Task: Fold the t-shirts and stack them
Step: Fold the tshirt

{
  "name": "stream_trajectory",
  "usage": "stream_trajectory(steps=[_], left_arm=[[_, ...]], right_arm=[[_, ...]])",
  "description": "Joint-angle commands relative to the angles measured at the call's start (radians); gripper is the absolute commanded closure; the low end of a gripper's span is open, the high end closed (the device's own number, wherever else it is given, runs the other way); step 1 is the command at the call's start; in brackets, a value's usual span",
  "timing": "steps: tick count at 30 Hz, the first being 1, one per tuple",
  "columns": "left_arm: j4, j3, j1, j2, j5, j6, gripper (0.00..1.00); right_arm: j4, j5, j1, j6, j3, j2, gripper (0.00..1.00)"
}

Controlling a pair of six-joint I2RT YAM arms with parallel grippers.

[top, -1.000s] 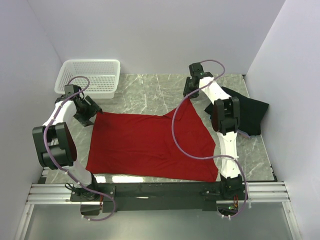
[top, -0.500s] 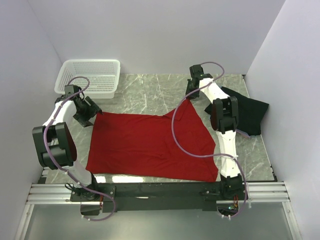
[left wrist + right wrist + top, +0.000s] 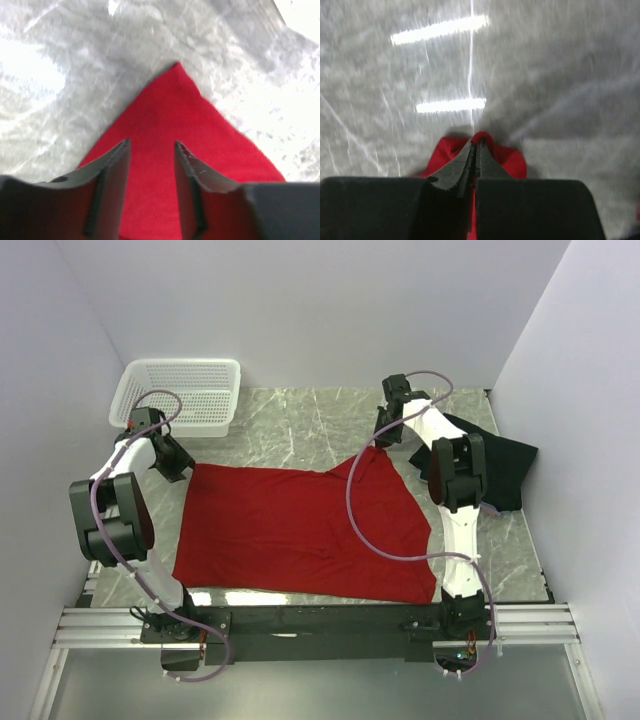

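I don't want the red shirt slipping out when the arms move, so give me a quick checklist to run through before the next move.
1. Right gripper shut on the far right corner of the red t-shirt: ok, red cloth is pinched between its closed fingers.
2. Left gripper shut on the far left corner: not ok, its jaws stand apart with the corner beyond their tips.
3. Rest of the red t-shirt spread flat on the table: ok.
4. Black t-shirt clear of the red one: cannot tell, the right arm hides where they would meet.
5. Basket clear of the red t-shirt: ok, apart.
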State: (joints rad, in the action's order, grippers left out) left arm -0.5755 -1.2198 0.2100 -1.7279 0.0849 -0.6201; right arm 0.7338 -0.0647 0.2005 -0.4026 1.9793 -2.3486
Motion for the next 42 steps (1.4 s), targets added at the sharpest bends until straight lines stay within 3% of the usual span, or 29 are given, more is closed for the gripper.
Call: stream_trajectory(steps=[1, 11, 23, 42], left_arm=[[0.101, -0.027, -0.003, -0.022, -0.031, 0.023, 0.58], [0.348, 0.069, -0.046, -0.019, -0.082, 0.019, 0.57], [0.328, 0.011, -0.083, -0.134, -0.204, 0.000, 0.58], [0.341, -0.017, -0.126, -0.209, -0.206, -0.004, 0.62]], right_arm=[[0.004, -0.017, -0.007, -0.007, -0.053, 0.124, 1.00], [0.027, -0.029, -0.007, -0.005, -0.068, 0.150, 1.00], [0.027, -0.021, -0.007, 0.019, -0.123, 0.193, 1.00], [0.029, -0.040, -0.007, 0.036, -0.169, 0.224, 1.00]])
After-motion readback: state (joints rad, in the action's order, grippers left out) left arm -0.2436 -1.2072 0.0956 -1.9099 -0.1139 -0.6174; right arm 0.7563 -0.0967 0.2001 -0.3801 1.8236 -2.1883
